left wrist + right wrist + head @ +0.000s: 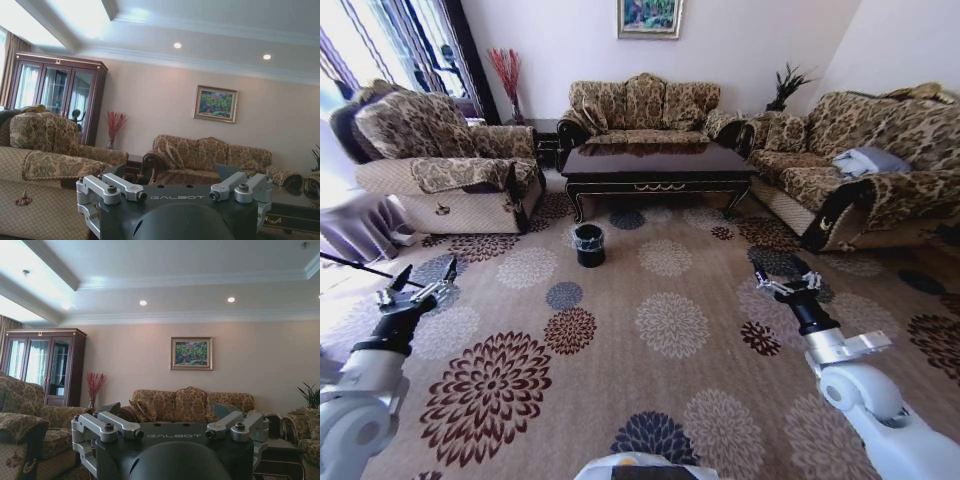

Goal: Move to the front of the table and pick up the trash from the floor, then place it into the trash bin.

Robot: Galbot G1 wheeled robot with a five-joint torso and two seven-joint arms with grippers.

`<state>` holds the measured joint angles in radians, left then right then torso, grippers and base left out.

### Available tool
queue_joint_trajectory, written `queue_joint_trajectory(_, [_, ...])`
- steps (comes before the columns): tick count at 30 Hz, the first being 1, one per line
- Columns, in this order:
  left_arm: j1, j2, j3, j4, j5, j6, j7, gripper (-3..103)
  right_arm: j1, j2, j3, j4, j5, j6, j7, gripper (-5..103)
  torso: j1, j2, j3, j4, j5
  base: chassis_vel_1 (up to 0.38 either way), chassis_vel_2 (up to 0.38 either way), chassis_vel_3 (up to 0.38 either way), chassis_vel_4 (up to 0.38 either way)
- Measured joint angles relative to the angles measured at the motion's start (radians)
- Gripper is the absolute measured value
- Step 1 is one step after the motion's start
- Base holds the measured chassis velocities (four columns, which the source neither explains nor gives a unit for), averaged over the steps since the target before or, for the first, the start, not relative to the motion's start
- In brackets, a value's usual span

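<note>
From my head camera I see the table, long, low and dark with a glossy top that mirrors the sofa behind it, gold scroll trim on its apron and curved legs. It stands well ahead of me on a beige carpet patterned with round flower medallions in cream, maroon and navy. The trash bin is a small black cylinder with a crinkly clear bag folded over its rim; it stands upright on the carpet near the table's front left leg, apart from it. I cannot make out any trash on the floor; against the busy carpet, small pieces would be hard to tell.

My left gripper hovers low over the carpet on the left, its thin metal fingers spread apart and holding nothing. My right gripper hovers on the right, fingers likewise apart and empty. Both are well short of the bin and the table.

The wrist cameras look up and forward past the black gripper bodies. The left wrist view gives me the left gripper's silver linkages, a brocade armchair, a glass-fronted wooden cabinet, a framed painting and recessed ceiling lights. In the right wrist view I see the three-seat sofa and a potted plant, cut off at the edge. The fingertips themselves are visible in both wrist views.
</note>
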<state>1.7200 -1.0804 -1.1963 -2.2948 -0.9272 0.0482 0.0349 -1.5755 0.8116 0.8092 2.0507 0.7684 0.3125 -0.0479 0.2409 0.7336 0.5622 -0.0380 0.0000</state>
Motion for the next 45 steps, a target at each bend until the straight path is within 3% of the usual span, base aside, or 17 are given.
queue_joint_trajectory(45, [-0.040, 0.011, 0.055, 0.015, 0.012, 0.002, -0.003, 100, 0.005, 0.005, -0.013, -0.037, 0.002, -0.008, -0.003, 100, 0.087, 0.207, 0.121, -0.0002, 0.0000, 0.000, 0.000, 0.000, 0.000])
